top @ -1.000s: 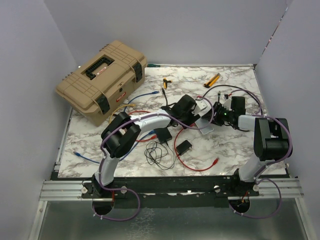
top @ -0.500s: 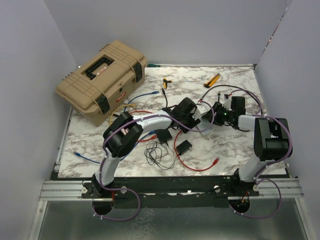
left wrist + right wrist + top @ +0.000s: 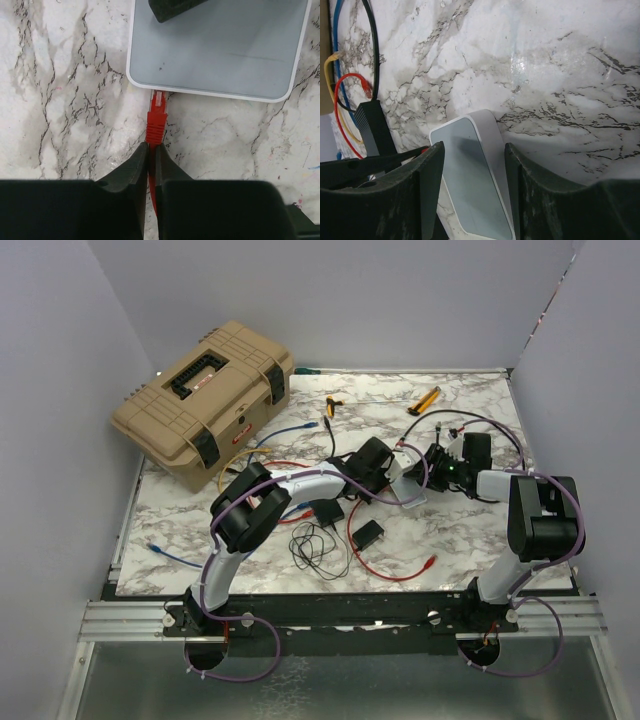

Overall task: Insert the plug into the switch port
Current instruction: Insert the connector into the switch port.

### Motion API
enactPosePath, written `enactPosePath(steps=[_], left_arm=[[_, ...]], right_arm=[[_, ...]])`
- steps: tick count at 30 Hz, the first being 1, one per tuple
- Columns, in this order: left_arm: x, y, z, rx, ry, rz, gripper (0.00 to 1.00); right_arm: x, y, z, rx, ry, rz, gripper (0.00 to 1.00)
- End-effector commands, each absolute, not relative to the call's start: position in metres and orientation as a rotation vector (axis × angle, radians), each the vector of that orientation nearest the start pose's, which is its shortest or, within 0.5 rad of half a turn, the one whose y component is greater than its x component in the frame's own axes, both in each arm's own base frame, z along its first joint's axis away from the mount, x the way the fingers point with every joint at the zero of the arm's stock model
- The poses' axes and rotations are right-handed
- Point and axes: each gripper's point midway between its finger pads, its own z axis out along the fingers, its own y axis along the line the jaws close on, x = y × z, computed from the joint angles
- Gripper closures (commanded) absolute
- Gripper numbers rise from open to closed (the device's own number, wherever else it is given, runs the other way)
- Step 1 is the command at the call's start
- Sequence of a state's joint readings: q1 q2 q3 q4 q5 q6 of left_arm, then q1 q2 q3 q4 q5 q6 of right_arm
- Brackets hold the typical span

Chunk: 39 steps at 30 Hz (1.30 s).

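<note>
Found near mid-table, between the two wrists: the switch box (image 3: 215,50), flat, white-rimmed, grey-faced, on the marbled table top (image 3: 65,100). Located on the box's near edge in the left wrist view: the switch port (image 3: 159,92). Found directly at that port: the red plug (image 3: 156,116), in line with it, clear tip touching the box edge, most of the plug body outside. Unable to tell the depth of entry. Left gripper (image 3: 149,146): jaws pressed together, pinching the tail end of the plug just behind its ribbed boot. Right gripper (image 3: 475,148): jaws spread to the box's width, one of the fingers (image 3: 427,195) over its grey face, the other at its far side wall, holding the box between them. Noted in the right wrist view: the box tilted, one side wall showing. Noted elsewhere on the table, apart from the box: tan toolbox (image 3: 200,390) at the far left corner, lid shut; black adapter block (image 3: 325,510) just beside a loose black cable coil (image 3: 315,545); second black block (image 3: 367,534) near a looping red cable (image 3: 385,577); blue cable (image 3: 165,555) at the left edge; yellow-handled tool (image 3: 425,400) at the far side.
</note>
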<state>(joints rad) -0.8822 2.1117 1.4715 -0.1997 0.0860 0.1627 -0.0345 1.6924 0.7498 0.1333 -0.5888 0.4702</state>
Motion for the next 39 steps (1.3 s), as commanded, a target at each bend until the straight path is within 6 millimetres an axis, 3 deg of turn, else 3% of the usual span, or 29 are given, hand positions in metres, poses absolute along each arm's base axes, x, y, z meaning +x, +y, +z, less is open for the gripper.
enactPosePath(steps=[1,8,19,39], left_arm=[[0.321,-0.413,0.014,1.279,2.126,-0.455,0.93],[0.323,-0.427,0.024,1.29,2.065,-0.497,0.98],[0.332,-0.436,0.038,1.416,1.894,-0.45,1.0],[0.347,-0.48,0.086,1.391,1.678,-0.534,1.0]], right_arm=[[0.358,0.106,0.034,0.312,2.371,0.976,0.45],[0.342,0.121,0.028,0.298,2.386,1.127,0.46],[0.338,0.135,0.029,0.198,2.377,1.249,0.47],[0.312,0.191,0.048,-0.172,2.371,1.453,0.49]])
